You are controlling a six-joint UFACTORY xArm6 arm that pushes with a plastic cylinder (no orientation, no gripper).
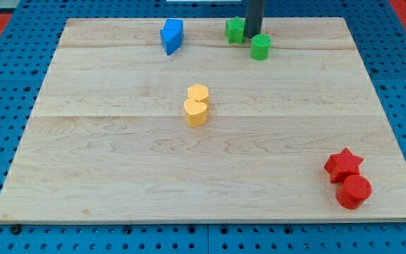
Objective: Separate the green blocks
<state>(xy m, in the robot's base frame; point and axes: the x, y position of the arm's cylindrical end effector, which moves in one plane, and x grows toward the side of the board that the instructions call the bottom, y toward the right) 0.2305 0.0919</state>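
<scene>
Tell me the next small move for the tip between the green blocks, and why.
Probably push my tip toward the view's bottom-right, against the green cylinder. My tip already stands in the narrow gap between it and the green star-like block, so that nudge should widen the gap while keeping both on the board.

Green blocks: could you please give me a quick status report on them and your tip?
My tip down between the two green blocks. Green star block on its left, green round block lower right. Small gap between them. Nothing in the way.

My tip (251,37) fills the gap between green star (235,29) and green cylinder (260,47).
</scene>
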